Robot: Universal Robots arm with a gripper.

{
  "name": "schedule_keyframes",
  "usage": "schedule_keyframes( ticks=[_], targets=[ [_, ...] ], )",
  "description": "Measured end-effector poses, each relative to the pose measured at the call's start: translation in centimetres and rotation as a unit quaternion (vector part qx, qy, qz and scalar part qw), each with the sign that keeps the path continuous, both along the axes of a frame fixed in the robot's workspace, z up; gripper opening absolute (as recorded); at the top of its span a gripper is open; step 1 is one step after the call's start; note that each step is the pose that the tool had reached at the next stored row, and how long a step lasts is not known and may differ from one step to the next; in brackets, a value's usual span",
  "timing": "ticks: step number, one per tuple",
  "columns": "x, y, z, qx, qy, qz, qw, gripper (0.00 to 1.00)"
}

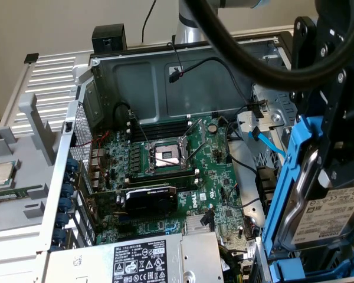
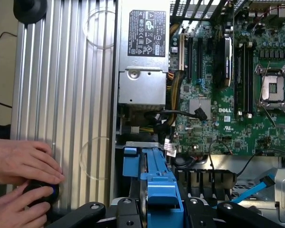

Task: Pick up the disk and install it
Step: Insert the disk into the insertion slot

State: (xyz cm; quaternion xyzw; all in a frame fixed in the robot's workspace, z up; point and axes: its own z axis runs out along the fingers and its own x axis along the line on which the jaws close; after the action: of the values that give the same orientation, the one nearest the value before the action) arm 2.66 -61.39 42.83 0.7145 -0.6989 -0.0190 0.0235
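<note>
My hand [image 1: 329, 174] is clamped on the disk [image 1: 333, 215], a black finger [image 2: 92, 213] on each side of its blue carrier frame [image 2: 154, 175]. The disk stands on edge with its white label facing the exterior camera, at the exterior view's right side of the open computer case [image 1: 106, 76]. Its lower end is close to a blue fitting [image 1: 295, 271] in the drive bay, and I cannot tell whether they touch. Beside it a blue data cable [image 1: 265, 141] trails over the metal chassis next to the motherboard [image 1: 218, 177]. Further in lie the bare CPU socket [image 1: 165, 156], the black graphics card [image 1: 150, 200] and the power supply [image 1: 147, 262]. Outside the case a person's hands [image 2: 23, 164] rest on a ribbed metal panel [image 2: 66, 95], around a black knob [image 2: 40, 192].
</note>
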Motion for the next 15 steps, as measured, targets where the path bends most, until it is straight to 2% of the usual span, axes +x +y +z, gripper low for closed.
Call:
schedule_keyframes(
  ticks=[15],
  targets=[
    [0.06, 0.00, -0.20, 0.0000, 0.0000, 0.000, 1.0000, 0.37]
  ],
)
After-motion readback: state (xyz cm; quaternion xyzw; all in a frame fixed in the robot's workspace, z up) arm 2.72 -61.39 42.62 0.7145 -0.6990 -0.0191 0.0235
